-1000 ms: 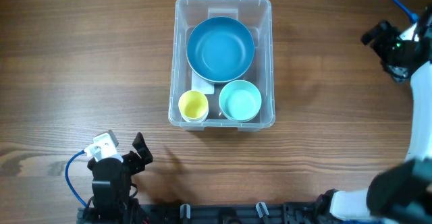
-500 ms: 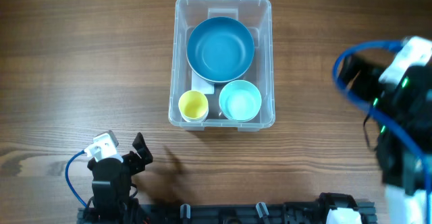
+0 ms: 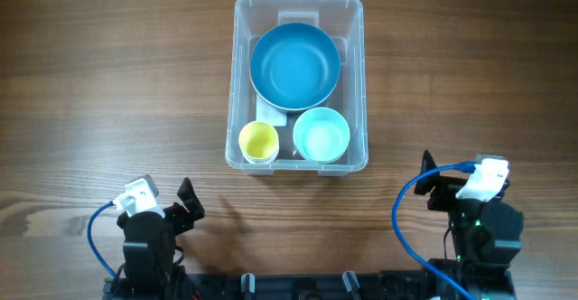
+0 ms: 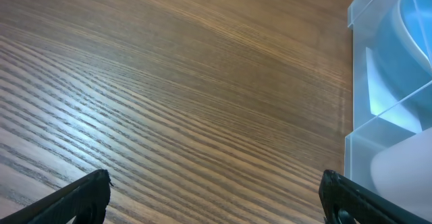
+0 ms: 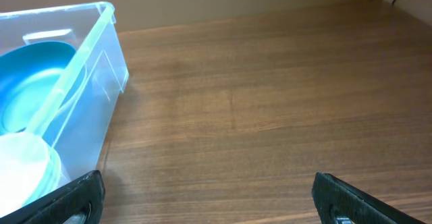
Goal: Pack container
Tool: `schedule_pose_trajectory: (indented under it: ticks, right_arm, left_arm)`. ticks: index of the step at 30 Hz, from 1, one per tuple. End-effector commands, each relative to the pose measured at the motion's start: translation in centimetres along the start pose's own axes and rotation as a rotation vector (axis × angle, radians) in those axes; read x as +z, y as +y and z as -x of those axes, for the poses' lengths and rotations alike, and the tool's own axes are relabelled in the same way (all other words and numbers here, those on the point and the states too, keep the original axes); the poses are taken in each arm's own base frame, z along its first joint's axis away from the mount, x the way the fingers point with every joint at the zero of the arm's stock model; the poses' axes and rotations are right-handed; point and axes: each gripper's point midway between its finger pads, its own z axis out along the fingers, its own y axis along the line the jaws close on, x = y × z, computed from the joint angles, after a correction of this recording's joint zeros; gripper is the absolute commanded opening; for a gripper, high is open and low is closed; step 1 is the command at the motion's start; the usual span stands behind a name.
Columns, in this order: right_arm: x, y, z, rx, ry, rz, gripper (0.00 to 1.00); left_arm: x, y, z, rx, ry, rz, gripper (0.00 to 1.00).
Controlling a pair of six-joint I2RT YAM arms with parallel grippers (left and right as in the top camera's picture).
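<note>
Both grippers spread and empty at the near edge; container (image 3: 237,83) at mid-table.
My left gripper (image 3: 188,202) sits at the near left of the table (image 3: 108,83), jaws wide apart, holding nothing. My right gripper (image 3: 430,182) sits at the near right, likewise wide and empty. The container stands farther out, between the two and well apart from both. Inside it, a yellow cup (image 3: 258,141) and a pale blue cup (image 3: 321,135) stand side by side at the near end, and a blue bowl (image 3: 294,65) fills the far end.
</note>
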Motion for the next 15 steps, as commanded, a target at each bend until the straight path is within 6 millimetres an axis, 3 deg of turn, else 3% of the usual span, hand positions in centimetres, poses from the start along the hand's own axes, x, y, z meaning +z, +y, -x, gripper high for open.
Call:
schedule_pose_trajectory:
  ticks: [1, 6, 15]
  right_arm:
    - [0.4, 0.1, -1.4, -0.003, -0.01, 0.016, 1.0]
    - [1.3, 0.1, -3.8, 0.045, 0.03, 0.02, 1.0]
    - [1.3, 0.2, -3.7, 0.045, 0.028, 0.024, 1.0]
  left_arm:
    - [0.2, 0.1, -0.3, 0.001, 0.004, -0.002, 1.0]
    - [0.2, 0.1, -0.3, 0.001, 0.004, -0.002, 1.0]
    - [0.2, 0.1, -0.3, 0.001, 0.004, -0.002, 1.0]
